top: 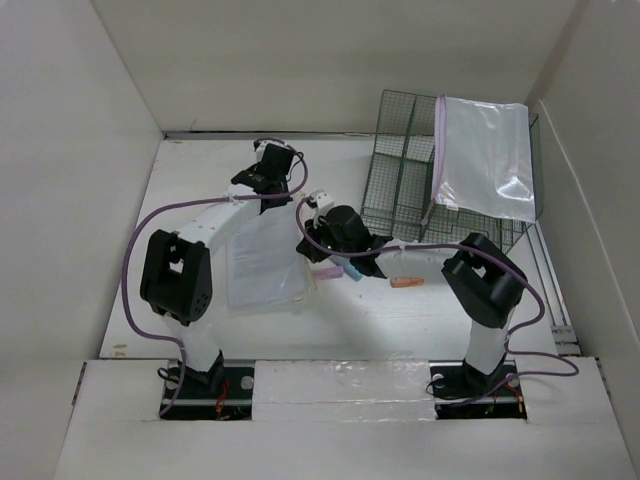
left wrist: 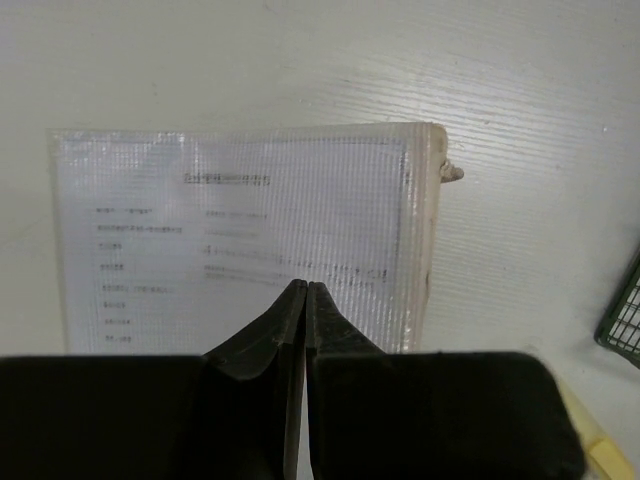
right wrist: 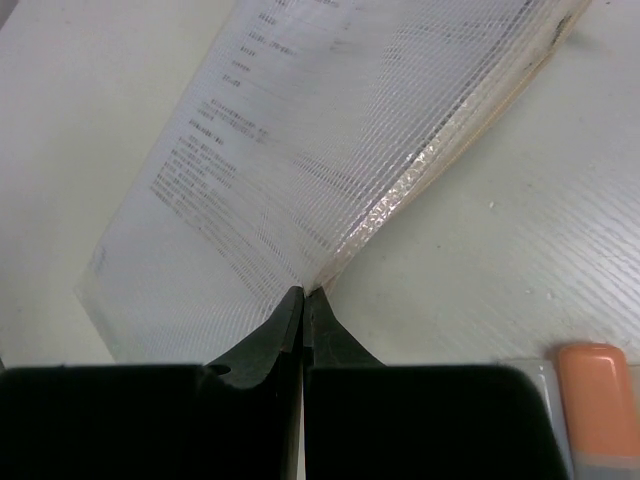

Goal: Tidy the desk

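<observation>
Top external view: the desk (top: pixel 380 320) fills the middle of the frame between white wall panels (top: pixel 60 150). A clear mesh zip pouch (top: pixel 265 262) holding a printed sheet has one edge raised off it, left of centre. In the upper right a dark green wire-mesh organizer (top: pixel 395 175) stands on the desk. A clear plastic bag with a purple zip edge (top: pixel 485 160) is draped over its right part. A small orange-tipped object (top: pixel 405 282) lies on the desk just right of centre, apart from the pouch.

In the left wrist view, the left gripper (left wrist: pixel 305 288) has its 2 fingers pressed together with nothing between them. It hangs above the pouch, whose zip pull (left wrist: pixel 455 172) juts out at the upper right corner.

In the right wrist view, the right gripper (right wrist: pixel 303 293) is likewise closed tight. The pouch's stitched edge runs from the upper right straight down to the fingertips. That edge looks pinched between them. The orange-tipped object sits at the lower right of this frame.
</observation>
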{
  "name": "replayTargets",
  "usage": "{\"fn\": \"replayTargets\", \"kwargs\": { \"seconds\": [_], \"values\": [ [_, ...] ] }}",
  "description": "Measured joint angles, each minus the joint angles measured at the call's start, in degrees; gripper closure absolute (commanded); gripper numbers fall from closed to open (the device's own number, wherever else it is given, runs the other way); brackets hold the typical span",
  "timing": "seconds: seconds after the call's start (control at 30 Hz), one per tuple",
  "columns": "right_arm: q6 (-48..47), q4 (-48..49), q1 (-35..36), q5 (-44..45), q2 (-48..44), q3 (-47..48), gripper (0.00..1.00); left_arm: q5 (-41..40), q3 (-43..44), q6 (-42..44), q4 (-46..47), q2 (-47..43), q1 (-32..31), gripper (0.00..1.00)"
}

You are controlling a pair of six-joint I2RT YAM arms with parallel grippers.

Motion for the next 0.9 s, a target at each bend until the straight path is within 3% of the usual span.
{"fn": "replayTargets", "kwargs": {
  "seconds": [0.17, 0.2, 0.23, 0.3, 0.33, 0.47, 0.67, 0.8, 0.9],
  "values": [
    [0.6, 0.5, -1.3, -0.5, 0.0, -0.5, 1.00, -0.7, -0.3, 0.4, -0.4, -3.0, 0.0, 1.00],
    [0.6, 0.7, -1.5, -0.4, 0.0, -0.5, 1.00, -0.3, -0.3, 0.6, -0.3, -3.3, 0.0, 0.84],
    [0.6, 0.7, -1.5, -0.4, 0.0, -0.5, 1.00, 0.1, -0.3, 0.8, -0.2, -3.4, 0.0, 0.84],
    [0.4, 0.9, -1.4, -0.1, -0.2, -0.6, 1.00, 1.7, 0.9, 1.1, -1.7, -2.2, 0.0, 0.70],
    [0.1, 0.9, -1.3, 0.1, -0.3, -0.6, 1.00, 2.5, 1.7, 1.3, -2.3, -1.3, 0.0, 0.59],
    [-2.1, 0.4, -0.8, 0.9, -1.2, -0.3, 1.00, 7.4, 4.8, 1.6, -3.9, 3.2, 0.0, 0.45],
    [-6.2, -1.2, 0.4, 1.0, -1.8, 1.7, 1.00, 11.6, 9.8, 2.6, -6.1, 7.6, -0.3, 0.41],
    [-7.8, -1.5, 1.4, 0.8, -1.8, 2.2, 1.00, 9.0, 13.0, 3.6, -7.4, 9.2, -2.7, 0.41],
    [-8.5, -2.7, 2.4, 1.2, -2.0, 2.5, 1.00, 6.3, 16.1, 4.5, -8.0, 11.6, -5.5, 0.51]
  ]
}}
